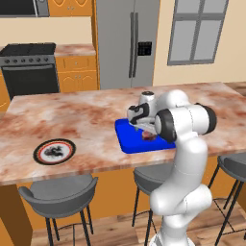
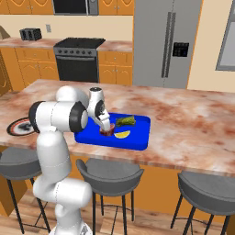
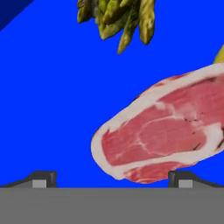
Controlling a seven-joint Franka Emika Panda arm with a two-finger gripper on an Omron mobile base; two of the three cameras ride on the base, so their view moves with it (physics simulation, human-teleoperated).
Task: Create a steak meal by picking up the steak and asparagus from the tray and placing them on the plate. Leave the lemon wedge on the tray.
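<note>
Fingertips (image 3: 43, 178) sit spread wide at the bottom of the hand view, nothing between them yet, so the gripper (image 3: 111, 179) is open and hanging just over the steak (image 3: 168, 135). One tip is right at the steak's near edge, while the other is off over bare blue tray (image 3: 48, 109), so the meat lies off to one side of the gap rather than centred in it.

My guess on handling: it's a floppy, slick slab, light enough but likely to sag or slide if pinched by a corner. I'd shift over so the tips straddle the thick middle across its narrow width, then squeeze.

Past the steak, the asparagus (image 3: 120, 19) lies further along the tray, and the lemon wedge (image 2: 122, 134) sits just beside the steak's far end. Out beyond all that, the plate (image 1: 54, 151) is on the counter (image 1: 81, 120), well apart from the tray.
</note>
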